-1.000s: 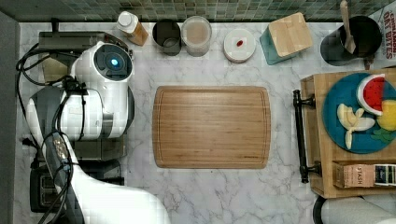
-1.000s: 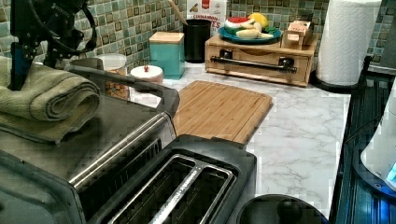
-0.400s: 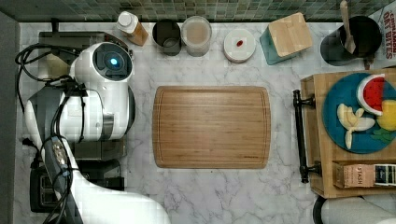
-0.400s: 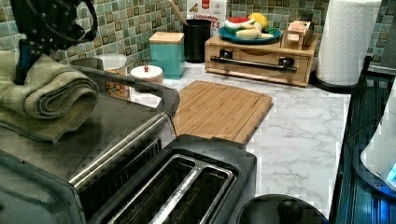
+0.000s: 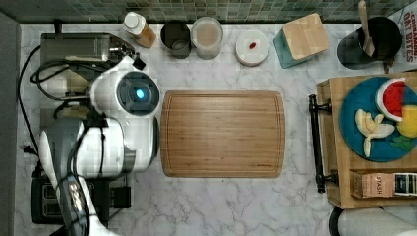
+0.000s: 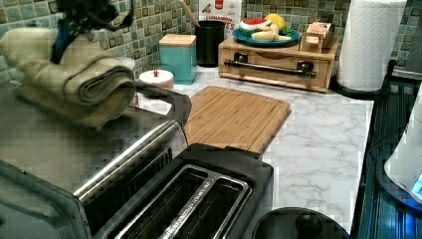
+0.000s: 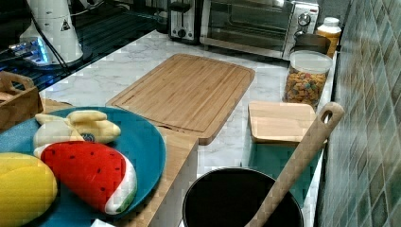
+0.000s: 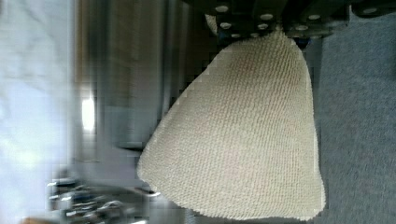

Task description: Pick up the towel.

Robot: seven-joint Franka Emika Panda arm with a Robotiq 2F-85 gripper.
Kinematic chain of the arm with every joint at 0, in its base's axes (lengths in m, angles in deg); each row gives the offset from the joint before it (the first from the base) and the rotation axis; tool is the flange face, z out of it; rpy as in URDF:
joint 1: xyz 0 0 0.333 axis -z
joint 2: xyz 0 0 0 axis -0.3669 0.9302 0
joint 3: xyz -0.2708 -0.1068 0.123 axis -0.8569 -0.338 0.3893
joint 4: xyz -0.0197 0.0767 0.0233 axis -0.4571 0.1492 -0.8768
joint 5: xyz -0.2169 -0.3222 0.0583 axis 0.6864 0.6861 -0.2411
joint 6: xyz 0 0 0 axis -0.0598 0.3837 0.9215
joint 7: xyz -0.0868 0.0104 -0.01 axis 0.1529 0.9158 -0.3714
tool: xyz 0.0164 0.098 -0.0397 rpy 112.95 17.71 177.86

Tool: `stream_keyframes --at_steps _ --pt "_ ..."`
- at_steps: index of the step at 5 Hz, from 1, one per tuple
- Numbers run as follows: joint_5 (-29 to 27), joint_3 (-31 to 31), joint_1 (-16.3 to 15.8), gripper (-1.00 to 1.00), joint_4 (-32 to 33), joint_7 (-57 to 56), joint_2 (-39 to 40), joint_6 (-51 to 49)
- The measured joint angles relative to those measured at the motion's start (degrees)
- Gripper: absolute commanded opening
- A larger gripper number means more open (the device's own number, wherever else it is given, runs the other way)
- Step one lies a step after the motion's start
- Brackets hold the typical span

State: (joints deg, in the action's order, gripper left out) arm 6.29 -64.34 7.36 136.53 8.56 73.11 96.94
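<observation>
Since the earlier frame the towel [image 6: 74, 82] had risen off the toaster oven [image 6: 59, 149], its far end lifted highest. The jaws were clamped on that raised end, the cloth hanging folded beneath them, above the oven's steel top.

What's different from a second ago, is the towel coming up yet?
Yes. In the left view the towel has risen off the toaster oven top, hanging from the gripper, which has gone up with it. The cutting board, fruit plate and paper roll stayed put.
</observation>
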Motion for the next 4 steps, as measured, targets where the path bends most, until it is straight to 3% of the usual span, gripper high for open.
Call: stream_keyframes --at_steps 1,2,3,4 --pt "2.18 -1.53 1.17 -1.00 6.71 0.00 -8.51 0.76" --pt "13.01 -3.37 3.04 -1.00 9.06 5.20 -13.72 0.76" --pt "23.20 -4.86 6.55 -1.00 8.50 13.46 -14.93 0.17" --pt "29.91 -5.29 11.44 -1.00 8.39 22.54 -14.86 -2.83"
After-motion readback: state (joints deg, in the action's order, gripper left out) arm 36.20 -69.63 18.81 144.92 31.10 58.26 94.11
